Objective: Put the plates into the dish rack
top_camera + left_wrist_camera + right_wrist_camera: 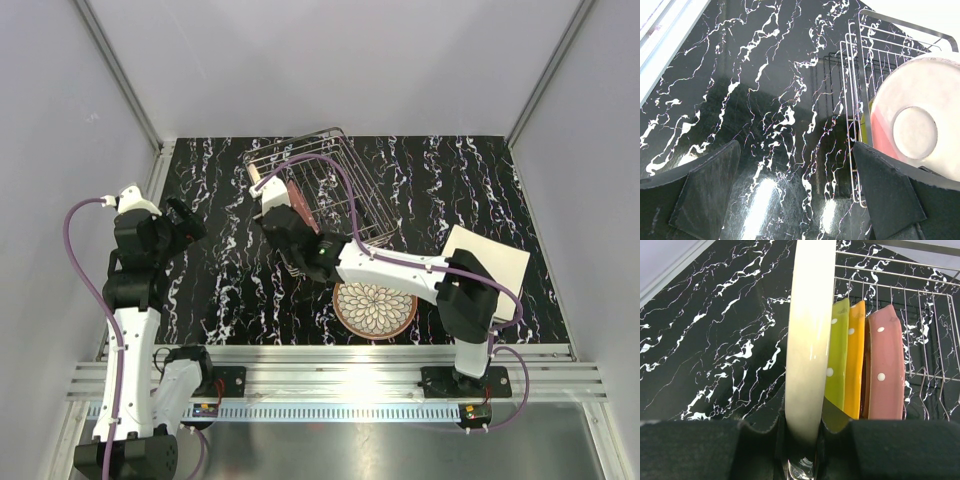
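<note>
At dish rack, right gripper clamps cream plate edge-on; left gripper spread wide, empty

Robot lab cell, plain grey walls, aluminium mounting rail, black marbled tabletop

black marbled table, pale grey walls

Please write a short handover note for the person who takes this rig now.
Left gripper: open, empty, away from the dish rack.
Right gripper: shut on the cream plate, upright beside the green plate.
Done: green plate, orange plate, pink plate stand in the rack.
Left: release the cream plate; load the petal plate and white square plate from the table.
</note>
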### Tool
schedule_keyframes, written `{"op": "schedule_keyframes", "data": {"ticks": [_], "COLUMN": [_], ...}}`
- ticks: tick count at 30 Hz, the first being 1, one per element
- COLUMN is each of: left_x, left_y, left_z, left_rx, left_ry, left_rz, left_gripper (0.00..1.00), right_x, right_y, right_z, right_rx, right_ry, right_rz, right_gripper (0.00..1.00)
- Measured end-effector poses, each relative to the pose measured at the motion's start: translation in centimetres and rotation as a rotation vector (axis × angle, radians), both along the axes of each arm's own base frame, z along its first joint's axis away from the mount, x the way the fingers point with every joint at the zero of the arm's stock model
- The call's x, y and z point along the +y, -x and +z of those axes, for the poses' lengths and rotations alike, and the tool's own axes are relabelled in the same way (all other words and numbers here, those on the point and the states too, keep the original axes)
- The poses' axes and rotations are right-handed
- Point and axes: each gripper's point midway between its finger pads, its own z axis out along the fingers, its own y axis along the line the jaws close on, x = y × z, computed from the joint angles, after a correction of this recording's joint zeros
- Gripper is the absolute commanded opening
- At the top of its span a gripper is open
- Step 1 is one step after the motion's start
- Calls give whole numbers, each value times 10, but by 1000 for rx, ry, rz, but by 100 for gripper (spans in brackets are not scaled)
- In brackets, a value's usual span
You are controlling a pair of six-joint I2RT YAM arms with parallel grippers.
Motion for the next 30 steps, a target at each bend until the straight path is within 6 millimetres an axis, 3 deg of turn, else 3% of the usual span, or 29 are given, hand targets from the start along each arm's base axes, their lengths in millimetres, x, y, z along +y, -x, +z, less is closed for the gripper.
{"op": "schedule_keyframes", "data": {"ticks": [17, 30], "left_x": [0, -1], "left_y": [0, 0], "left_z": [0, 0], "left_rx": [0, 0], "left_ry": [0, 3], "left_rz": [0, -6], "left_gripper": [99, 99], "right_x": [-7, -16], "right_y": [3, 12], "right_z": [0, -26], "right_rx": [60, 120], "right_ry": [53, 117], "right_rz": [-9, 1], "right_gripper": [0, 0]}}
